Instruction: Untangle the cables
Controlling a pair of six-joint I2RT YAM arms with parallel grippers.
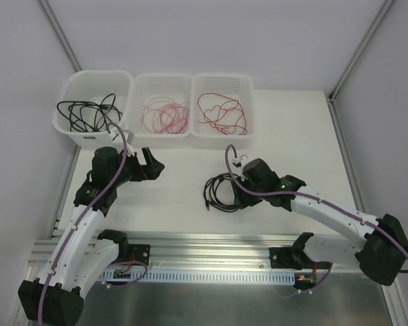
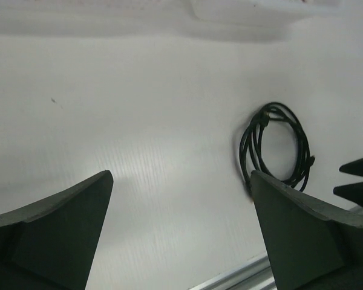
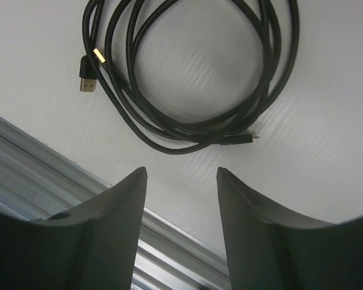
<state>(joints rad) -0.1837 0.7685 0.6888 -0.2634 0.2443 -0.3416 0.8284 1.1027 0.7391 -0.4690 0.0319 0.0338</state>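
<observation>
Loose black cable coil [image 3: 181,140] lies on table [image 1: 183,178] right of centre, just left of right gripper [image 3: 181,175], jaws part-way apart on nothing, left gripper [image 2: 180,178] wide open, empty; coil judged light, floppy, smooth-jacketed, best pinched across its near bunched strands, not the plug [image 3: 88,75].

White table [image 1: 292,136], three bins side by side at far edge, solid tub [image 1: 81,137] leftmost, perforated middle basket [image 1: 163,139], perforated right basket [image 1: 222,140], metal rail [image 1: 211,244] along near edge.
</observation>
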